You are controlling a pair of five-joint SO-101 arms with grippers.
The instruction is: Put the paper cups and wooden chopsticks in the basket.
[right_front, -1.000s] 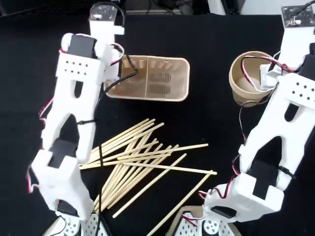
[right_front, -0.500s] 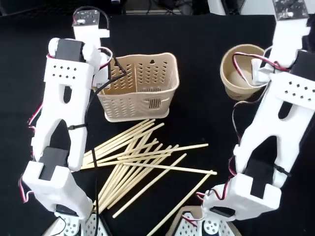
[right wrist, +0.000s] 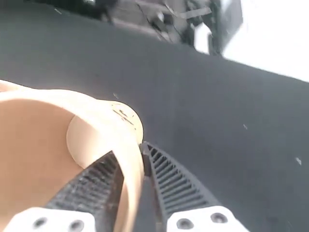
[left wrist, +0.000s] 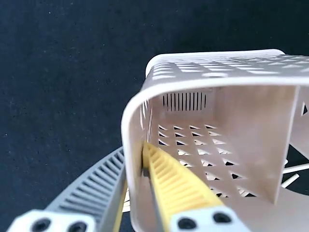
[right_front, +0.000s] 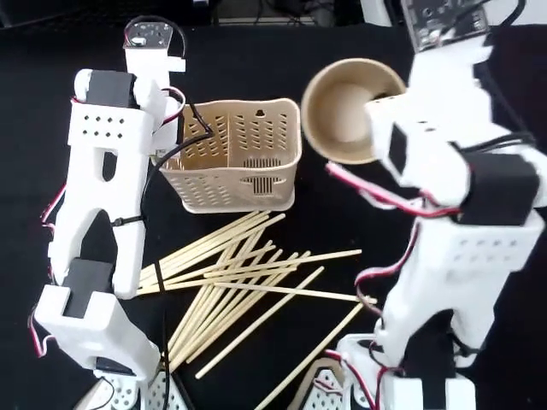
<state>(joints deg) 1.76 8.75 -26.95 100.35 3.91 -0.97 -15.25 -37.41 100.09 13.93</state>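
A beige slotted basket (right_front: 235, 154) stands upright on the black cloth. My left gripper (left wrist: 140, 169) is shut on the basket's wall (left wrist: 133, 145), one finger inside and one outside. A brown paper cup (right_front: 346, 111) hangs in the air just right of the basket, mouth facing up. My right gripper (right wrist: 133, 164) is shut on the cup's rim (right wrist: 116, 125), one finger inside it and one outside. Several wooden chopsticks (right_front: 248, 286) lie fanned on the cloth in front of the basket.
The left arm (right_front: 102, 205) stretches along the table's left side and the right arm (right_front: 461, 222) rises at the right. Their bases (right_front: 342, 389) stand at the near edge. Dark cloth (right_front: 256, 60) lies bare behind the basket.
The right gripper has lifted the cup and carried it left toward the basket. The basket still stands upright in the left gripper.
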